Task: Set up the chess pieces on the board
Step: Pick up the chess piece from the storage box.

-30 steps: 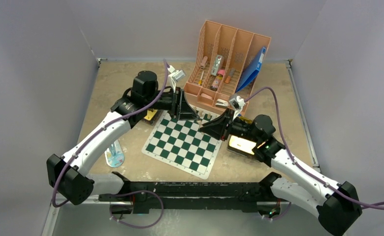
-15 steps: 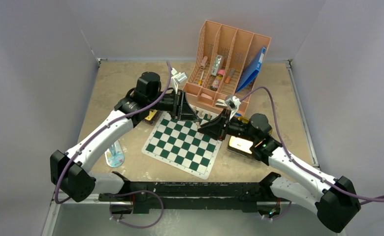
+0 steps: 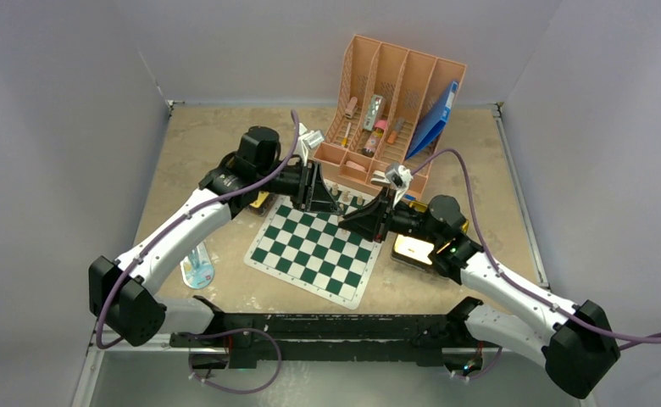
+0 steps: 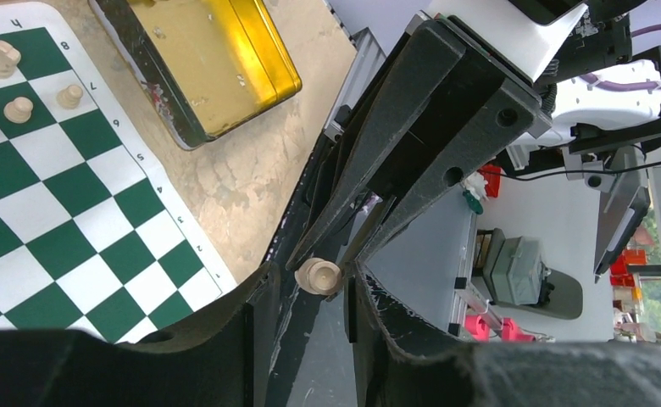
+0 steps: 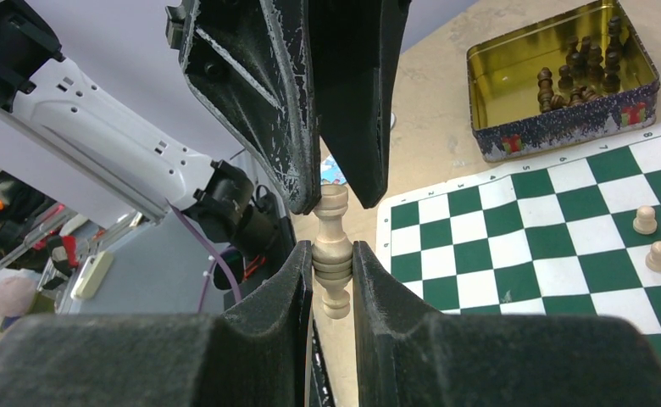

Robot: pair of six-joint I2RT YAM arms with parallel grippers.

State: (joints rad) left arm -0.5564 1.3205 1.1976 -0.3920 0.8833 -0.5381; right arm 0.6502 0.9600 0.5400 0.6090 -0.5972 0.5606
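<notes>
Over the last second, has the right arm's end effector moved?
Yes. The right end effector has crept slightly left in the top view, away from the gold tin beneath its arm.

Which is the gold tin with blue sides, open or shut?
Open: the gold rectangular tin has no lid on, and dark brown chess pieces lie inside.

Small dark rank numbers stand on the white border of the flat green-and-white checked board (image 4: 129, 140): 8, 7, 6, 5, 4, 3 and 2 in the left wrist view, and an 8 in the right wrist view. A mark at the left wrist view's top corner may be an h.
</notes>
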